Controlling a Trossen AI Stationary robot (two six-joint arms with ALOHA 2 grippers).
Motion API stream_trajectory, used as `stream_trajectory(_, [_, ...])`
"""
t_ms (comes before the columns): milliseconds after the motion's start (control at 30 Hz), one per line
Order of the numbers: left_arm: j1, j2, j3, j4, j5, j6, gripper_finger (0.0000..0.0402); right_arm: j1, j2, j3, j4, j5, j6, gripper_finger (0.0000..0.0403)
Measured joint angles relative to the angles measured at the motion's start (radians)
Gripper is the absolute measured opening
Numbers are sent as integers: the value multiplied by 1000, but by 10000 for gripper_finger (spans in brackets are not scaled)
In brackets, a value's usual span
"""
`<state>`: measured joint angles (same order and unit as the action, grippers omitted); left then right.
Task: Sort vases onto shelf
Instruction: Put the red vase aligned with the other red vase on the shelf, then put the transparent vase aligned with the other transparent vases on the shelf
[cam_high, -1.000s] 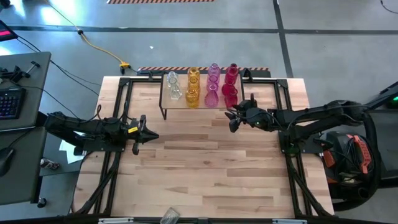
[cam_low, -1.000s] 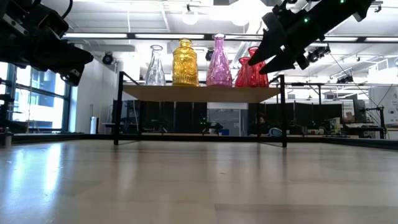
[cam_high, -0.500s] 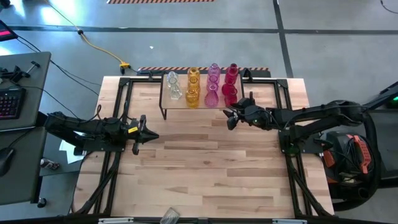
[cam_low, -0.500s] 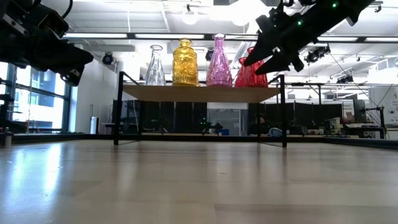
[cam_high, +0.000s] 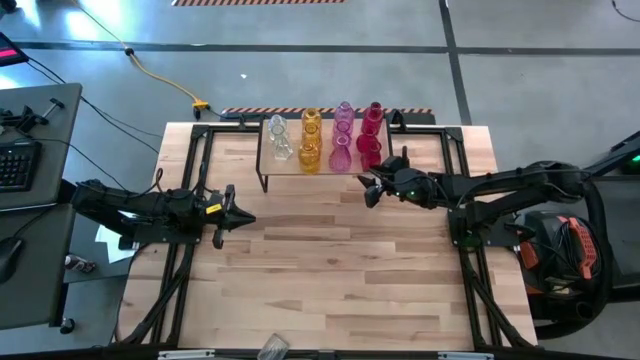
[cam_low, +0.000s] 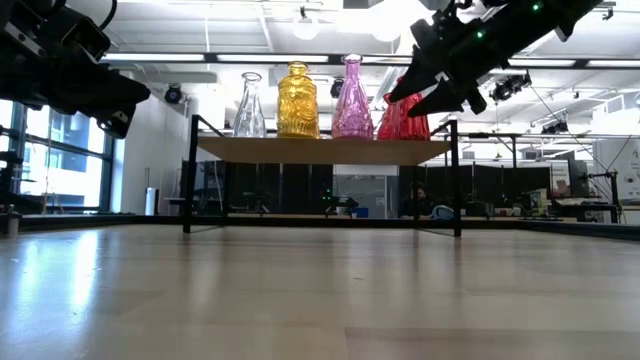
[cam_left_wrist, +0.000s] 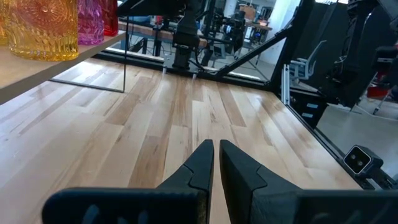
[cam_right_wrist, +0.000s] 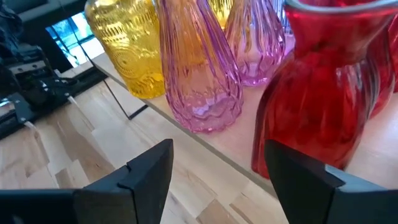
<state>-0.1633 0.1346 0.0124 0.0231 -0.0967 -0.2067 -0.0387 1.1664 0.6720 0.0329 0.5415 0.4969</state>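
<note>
Hovering just in front of the shelf (cam_high: 325, 170) at its right end, the right hand (cam_high: 372, 186) is sitting with fingers spread wide, nothing between them. Vases (cam_high: 322, 138) are all standing upright on the shelf top, grouped by colour: clear, amber-yellow, pink, red from left to right in the high view. Closest to the right hand is the front red vase (cam_right_wrist: 317, 93), with a pink vase (cam_right_wrist: 199, 74) and an amber-yellow vase (cam_right_wrist: 134, 46) beside it. Left hand (cam_high: 238, 215) is waiting over the bare surface (cam_high: 330, 270), well apart from the shelf, fingers pressed together, holding nothing.

Handling judgement: glass, so stiff, smooth, likely slippery and breakable; probably light. Ribbed walls may be giving some bite. Vases are packed close, so knocking a neighbour is the risk. Best hold looks like the narrowing above the belly, squeezing gently.
</note>
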Motion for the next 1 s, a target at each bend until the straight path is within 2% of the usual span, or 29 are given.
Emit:
stream_trajectory(200, [0,0,0,0,0,0,19,31,-1,0,36,-3,3,245])
stream_trajectory(567, [0,0,0,0,0,0,19,172,-17,0,40,-11,137,245])
stream_trajectory(833, [0,0,0,0,0,0,19,260,-16,0,32,-64,239,245])
stream_trajectory(1000, [0,0,0,0,0,0,19,285,-16,0,32,-138,252,245])
